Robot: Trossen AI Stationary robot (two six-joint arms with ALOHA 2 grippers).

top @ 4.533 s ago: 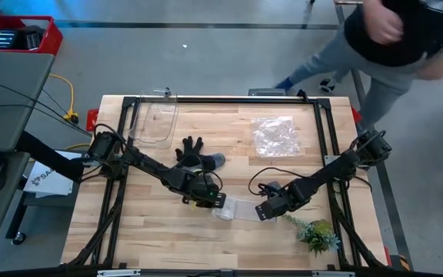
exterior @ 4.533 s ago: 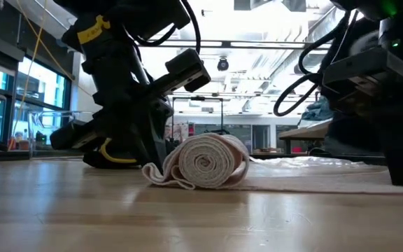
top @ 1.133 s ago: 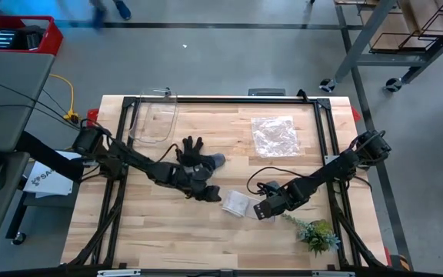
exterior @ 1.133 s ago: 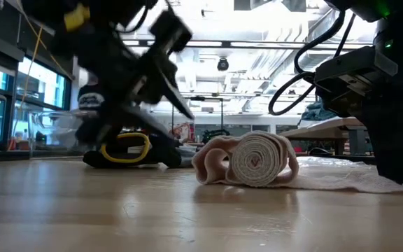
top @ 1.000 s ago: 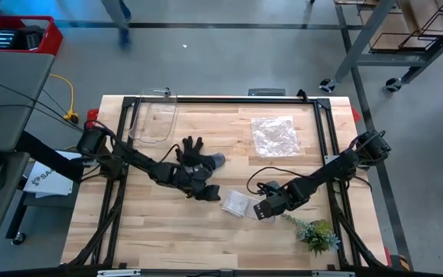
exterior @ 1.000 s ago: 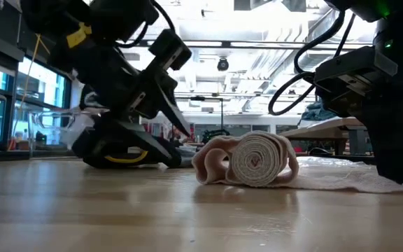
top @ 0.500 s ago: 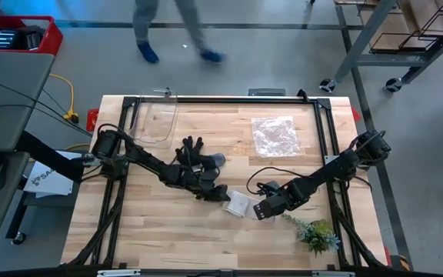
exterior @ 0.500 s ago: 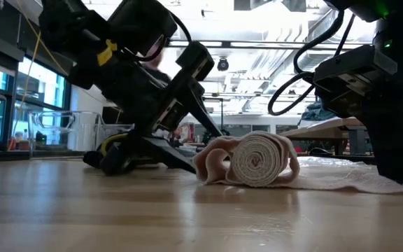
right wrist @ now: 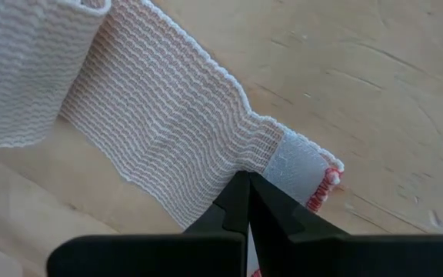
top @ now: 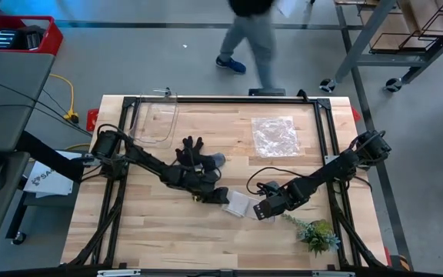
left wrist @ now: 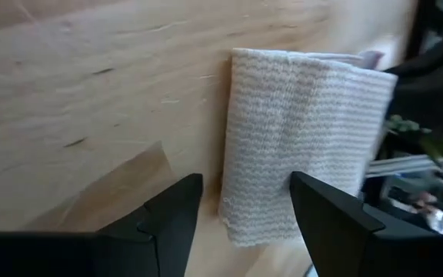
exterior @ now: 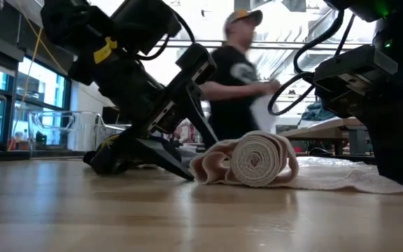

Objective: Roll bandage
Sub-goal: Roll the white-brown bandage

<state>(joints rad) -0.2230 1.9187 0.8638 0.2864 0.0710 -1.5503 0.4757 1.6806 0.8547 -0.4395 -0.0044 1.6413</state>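
On the table (top: 152, 231), the bandage (exterior: 257, 159) is seen coiled only from low; its tail is pinched by the right gripper (right wrist: 244, 201), while the left gripper (left wrist: 241, 211) is held spread beside it.

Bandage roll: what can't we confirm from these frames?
- Low view: the far end of the bandage roll is hidden by the roll itself.
- High view: the strip's tail is covered by the right gripper.
- Left wrist view: the left gripper has open fingers; the roll's far edge is blurred.
- Low view: the person behind is motion-blurred.
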